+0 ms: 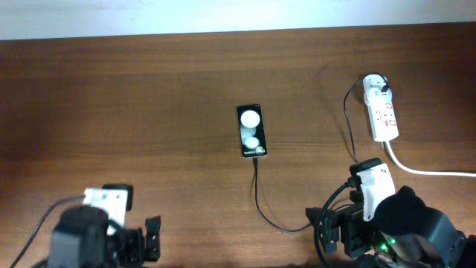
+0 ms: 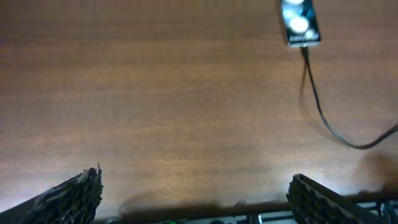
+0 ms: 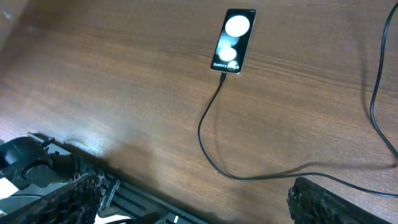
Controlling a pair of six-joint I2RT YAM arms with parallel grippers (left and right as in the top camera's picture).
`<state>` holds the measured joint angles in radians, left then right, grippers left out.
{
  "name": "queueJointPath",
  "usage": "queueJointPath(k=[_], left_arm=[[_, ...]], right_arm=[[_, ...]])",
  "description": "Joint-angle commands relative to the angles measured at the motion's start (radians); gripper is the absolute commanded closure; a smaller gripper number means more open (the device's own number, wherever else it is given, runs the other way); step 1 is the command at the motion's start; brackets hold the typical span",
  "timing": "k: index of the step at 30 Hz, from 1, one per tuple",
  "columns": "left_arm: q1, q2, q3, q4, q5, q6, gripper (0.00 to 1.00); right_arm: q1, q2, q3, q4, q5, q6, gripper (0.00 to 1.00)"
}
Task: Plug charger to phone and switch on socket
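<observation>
Overhead: small black rectangular phone (image 1: 251,131) lies well ahead and left of my right claw (image 1: 333,234), thin black charger cable (image 1: 262,202) seemingly seated in its near end. White oblong plastic power strip (image 1: 383,113) sits ahead-right of that claw.
Left wrist: left claw (image 2: 196,177) jaws apart, empty; phone ahead-right.
Right wrist: jaws apart, empty; cable loops just ahead. I judge reaching for the red switch (image 1: 387,117) could snag that loop, yanking the cable out.

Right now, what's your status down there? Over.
Left gripper open, empty; right gripper the same. Charger tip at phone bottom edge, plug head in socket. Switch state unreadable. Nothing blocking the socket.
</observation>
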<state>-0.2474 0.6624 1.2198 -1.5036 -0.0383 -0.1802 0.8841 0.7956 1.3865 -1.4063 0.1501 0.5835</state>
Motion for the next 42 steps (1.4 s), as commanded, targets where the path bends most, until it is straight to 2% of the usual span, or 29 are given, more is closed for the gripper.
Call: queueJointPath(k=[1,3,5,10,14,15,19,24,25,27,29,30,33,34,38,39,42], left_arm=[[0.000,-0.147,-0.002,0.000,-0.039,-0.012,0.01],[0.005,-0.252,-0.002,-0.001,-0.092,-0.012,0.01],[0.070,-0.359,-0.002,-0.003,-0.109,-0.012,0.01],[0.283,-0.394,-0.002,-0.020,-0.130,-0.012,0.01],[0.290,-0.433,-0.002,-0.020,-0.172,-0.012,0.01],[0.290,-0.438,-0.002,-0.020,-0.222,-0.013,0.01],[0.290,-0.444,-0.002,-0.020,-0.220,-0.013,0.01],[0.297,-0.597,-0.002,-0.020,-0.220,-0.013,0.01],[0.311,-0.618,-0.002,-0.021,-0.220,-0.013,0.01],[0.329,-0.643,-0.002,-0.021,-0.220,-0.013,0.01],[0.330,-0.646,-0.002,-0.021,-0.220,-0.013,0.01],[0.330,-0.646,-0.002,-0.021,-0.220,-0.013,0.01],[0.330,-0.646,-0.002,-0.021,-0.220,-0.013,0.01],[0.330,-0.646,-0.002,-0.021,-0.220,-0.013,0.01],[0.330,-0.646,-0.002,-0.021,-0.220,-0.013,0.01],[0.330,-0.646,-0.002,-0.021,-0.220,-0.013,0.01],[0.329,-0.646,-0.002,-0.021,-0.220,-0.013,0.01]], right_arm=[[-0.003,0.001,0.007,0.003,0.012,-0.002,0.01],[-0.003,0.001,0.007,0.003,0.012,-0.002,0.01],[-0.003,0.001,0.007,0.003,0.012,-0.002,0.01],[-0.003,0.001,0.007,0.003,0.012,-0.002,0.01],[-0.003,0.001,0.007,-0.004,-0.050,-0.002,0.01],[-0.003,0.001,0.007,-0.004,-0.063,-0.002,0.01],[-0.003,0.003,0.007,-0.003,-0.067,-0.002,0.01],[-0.003,0.009,0.006,0.011,-0.025,-0.001,0.01],[-0.003,0.021,0.006,0.011,0.008,0.015,0.07],[-0.003,0.077,0.006,0.013,0.058,0.055,0.08],[-0.003,0.177,0.006,0.015,0.110,0.055,0.22],[-0.003,0.254,0.006,0.014,0.128,0.089,0.36],[-0.021,0.396,0.006,0.015,0.135,0.164,0.49],[-0.065,0.440,0.006,0.013,0.134,0.196,0.63],[-0.337,0.520,0.006,0.015,0.120,0.211,0.80],[-0.435,0.527,0.006,0.014,0.120,0.211,0.96],[-0.675,0.526,0.040,0.013,0.047,0.109,0.96]])
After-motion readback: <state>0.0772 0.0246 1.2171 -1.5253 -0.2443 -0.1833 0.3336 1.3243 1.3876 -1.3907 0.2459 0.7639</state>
